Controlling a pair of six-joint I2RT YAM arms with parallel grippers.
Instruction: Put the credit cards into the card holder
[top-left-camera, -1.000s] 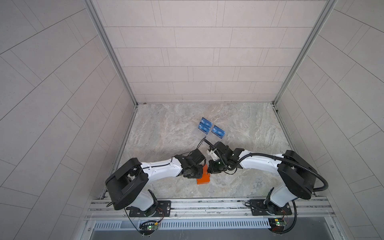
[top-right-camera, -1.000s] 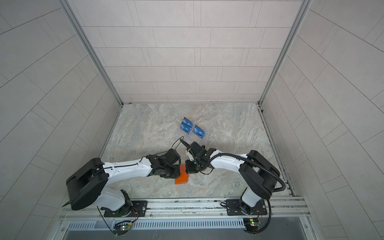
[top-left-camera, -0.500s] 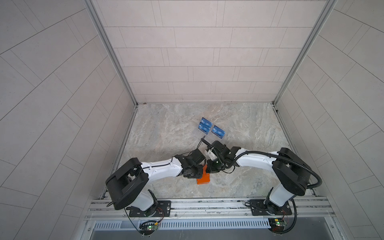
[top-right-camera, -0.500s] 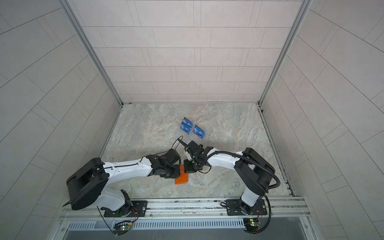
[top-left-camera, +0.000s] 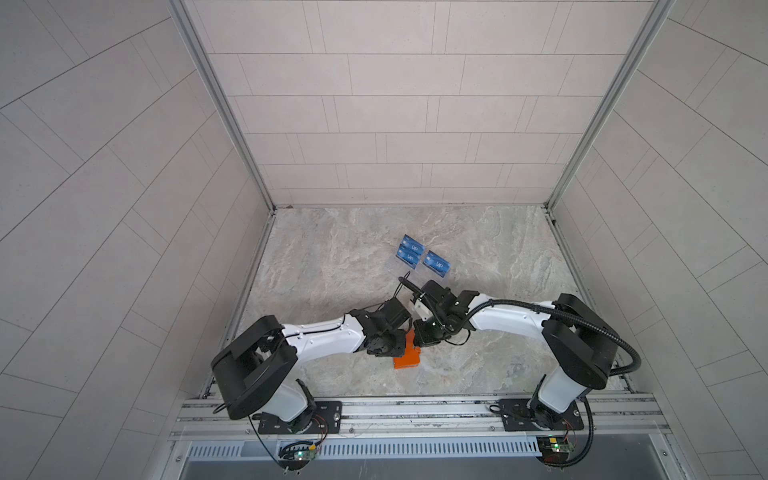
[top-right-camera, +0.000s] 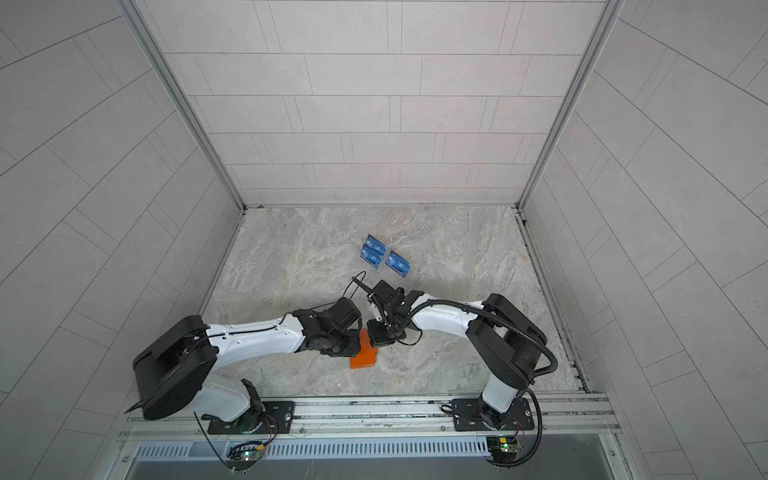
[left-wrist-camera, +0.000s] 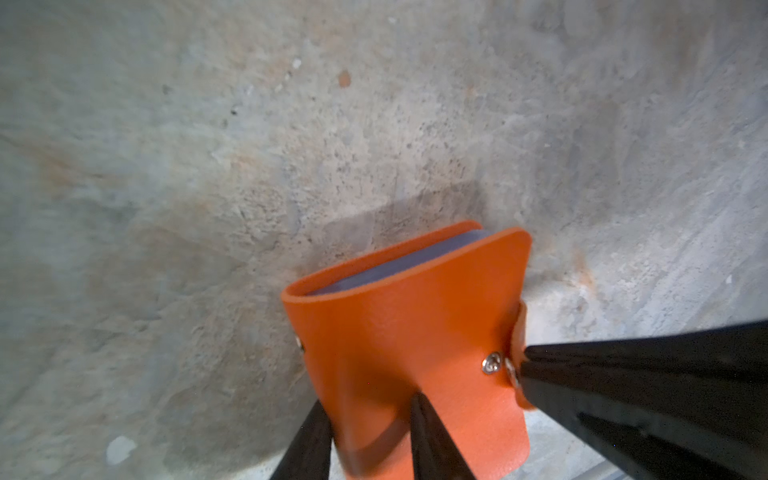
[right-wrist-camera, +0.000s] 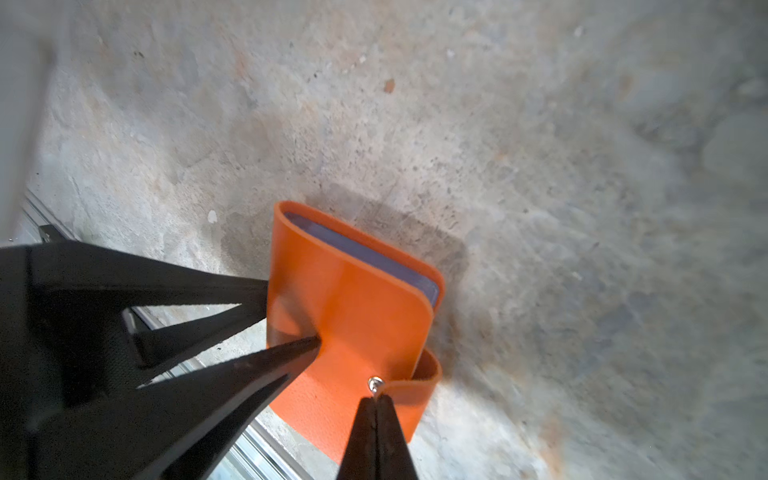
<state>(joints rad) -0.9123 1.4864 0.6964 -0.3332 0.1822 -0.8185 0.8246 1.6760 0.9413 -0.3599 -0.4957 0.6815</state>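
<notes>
Left claw (left-wrist-camera: 370, 405) clamps card holder (left-wrist-camera: 407, 316), steadying it; right claw (right-wrist-camera: 376, 400) pinched shut on snap tab (right-wrist-camera: 417, 380), apparently to unsnap it.

card holder (top-left-camera: 406, 359) half covered from above, sleeves (right-wrist-camera: 361, 251) blurred, credit cards (top-left-camera: 436, 264) too small for detail

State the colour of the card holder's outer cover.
Bright orange; the card holder shows best in the right wrist view.

Robot lab booth; tiled walls (top-left-camera: 395, 104), stone-look tabletop (top-left-camera: 332, 257), aluminium mounting rail (top-left-camera: 415, 411)
</notes>
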